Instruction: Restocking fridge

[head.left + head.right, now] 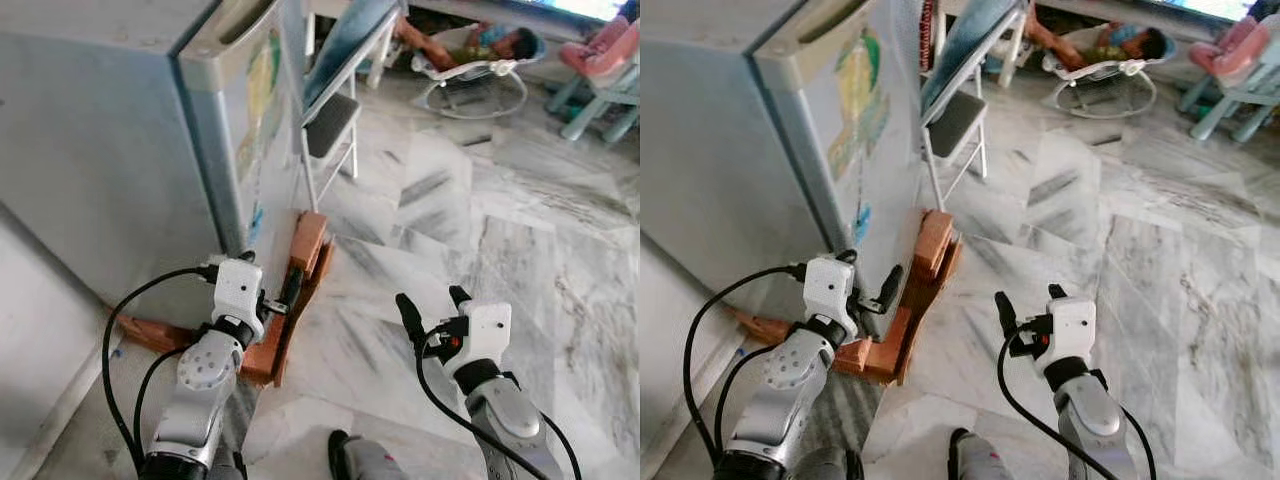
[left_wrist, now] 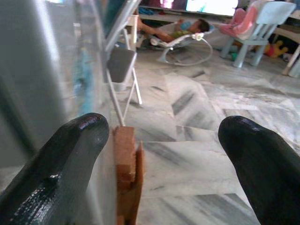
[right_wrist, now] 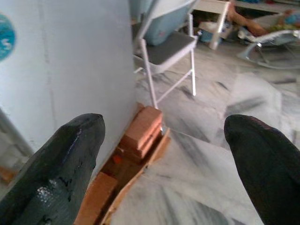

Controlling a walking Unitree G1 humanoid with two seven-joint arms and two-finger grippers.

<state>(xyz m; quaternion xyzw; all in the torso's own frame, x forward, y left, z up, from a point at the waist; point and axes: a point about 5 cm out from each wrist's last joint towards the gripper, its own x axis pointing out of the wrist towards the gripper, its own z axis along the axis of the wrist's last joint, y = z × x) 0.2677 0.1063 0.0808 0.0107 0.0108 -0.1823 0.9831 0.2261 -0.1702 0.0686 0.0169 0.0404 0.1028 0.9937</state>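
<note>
Left gripper (image 1: pixel 285 297): white housing, long black fingers.
Right gripper (image 1: pixel 430 305): white block, red spot beside the fingers.
Arms: silver, round joints behind each gripper.
Cables: black loops.

The fridge (image 1: pixel 120 130) is cut off by the top and left picture edges, and its door stickers (image 1: pixel 855 95) are too blurred to read. The folding chair (image 1: pixel 335 115) is partly hidden behind the fridge, and the left gripper (image 1: pixel 285 300) covers part of the bricks (image 1: pixel 300 260).

The grey fridge (image 1: pixel 130 150) stands shut on red bricks (image 1: pixel 305 245), with colourful stickers (image 1: pixel 855 85) on its door.
</note>
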